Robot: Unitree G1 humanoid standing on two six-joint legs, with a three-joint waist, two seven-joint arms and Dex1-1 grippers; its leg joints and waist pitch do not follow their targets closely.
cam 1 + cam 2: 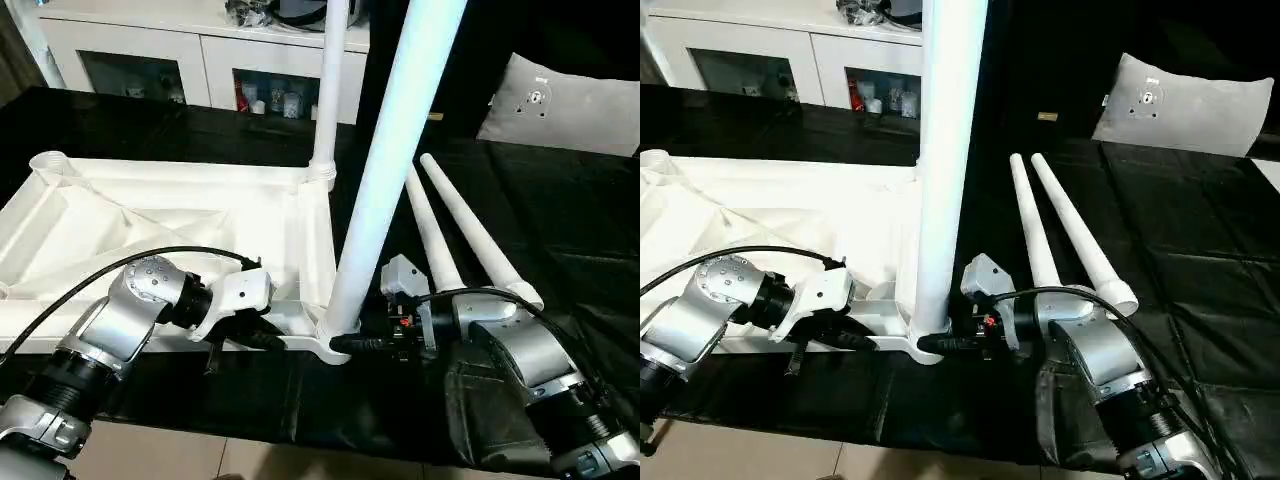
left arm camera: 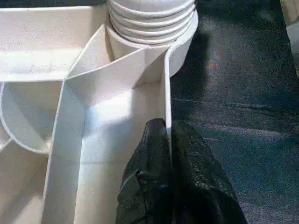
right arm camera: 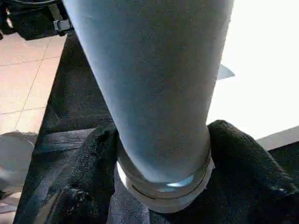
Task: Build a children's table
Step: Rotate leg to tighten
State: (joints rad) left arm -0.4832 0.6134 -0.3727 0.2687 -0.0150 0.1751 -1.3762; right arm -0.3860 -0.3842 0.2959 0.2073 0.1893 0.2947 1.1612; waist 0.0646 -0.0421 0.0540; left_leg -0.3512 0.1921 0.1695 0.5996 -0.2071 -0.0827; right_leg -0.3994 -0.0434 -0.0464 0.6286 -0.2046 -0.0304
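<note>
- Leg (image 1: 385, 170) stands near-upright in the tabletop (image 1: 150, 225) corner socket, between the right gripper (image 3: 161, 154) fingers, seemingly hugging its base.
- Left gripper (image 2: 169, 140), at nine o'clock, pinches the rim.

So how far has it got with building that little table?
About halfway, it seems. One leg already stands in a far corner of the upside-down tabletop. A second leg stands in the near corner socket, the right hand around its base, while the left hand pinches the tabletop's rim. Two more legs lie on the black cloth, waiting.
</note>
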